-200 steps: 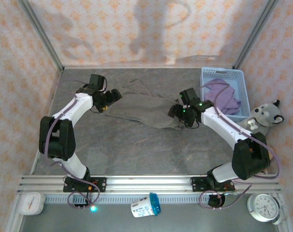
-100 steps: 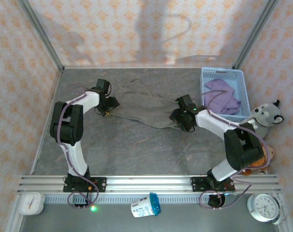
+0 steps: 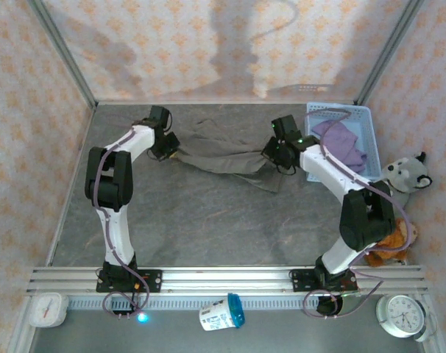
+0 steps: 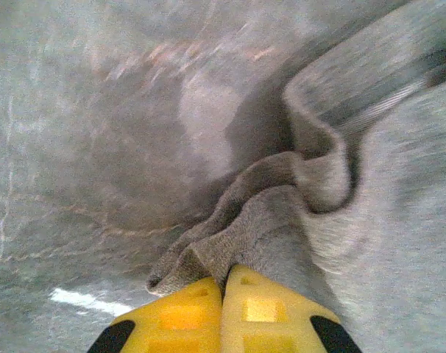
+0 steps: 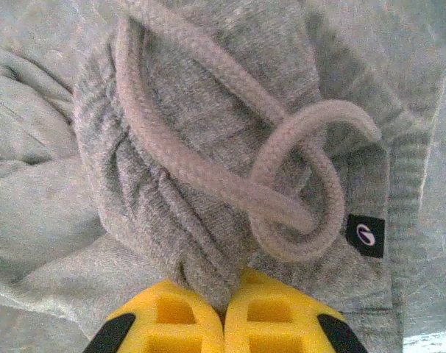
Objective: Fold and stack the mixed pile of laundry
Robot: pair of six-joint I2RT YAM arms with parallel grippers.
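Where tools (image 4: 223, 278) (image 5: 224, 285) gaped (both), garment (image 3: 223, 154) now pinched

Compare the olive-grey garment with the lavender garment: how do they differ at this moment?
The olive-grey garment lies stretched across the table; the lavender garment sits bunched in the blue basket. The left gripper and right gripper pinch the olive-grey garment's ends; neither holds the lavender garment. Both are unfolded cloth.

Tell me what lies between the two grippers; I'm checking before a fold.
The grey garment, pinched by the left gripper at one end and the right gripper at the other; the top view shows it.
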